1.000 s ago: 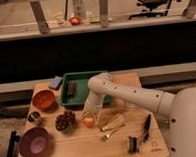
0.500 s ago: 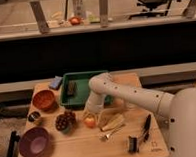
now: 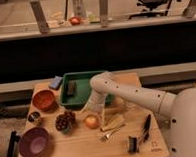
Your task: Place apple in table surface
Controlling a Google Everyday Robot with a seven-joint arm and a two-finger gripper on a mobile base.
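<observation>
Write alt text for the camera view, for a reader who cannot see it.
A white robot arm reaches over a wooden table surface, its gripper right above an apple resting on the wood. Around it sit a green tray, an orange bowl, a purple bowl and a dark grape cluster.

The table surface (image 3: 85,144) carries the apple (image 3: 91,122) beneath the end effector (image 3: 92,113), bowls, green tray.

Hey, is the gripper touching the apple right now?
Cannot tell. In the camera view the gripper sits right over the apple, hiding any contact or gap.
</observation>
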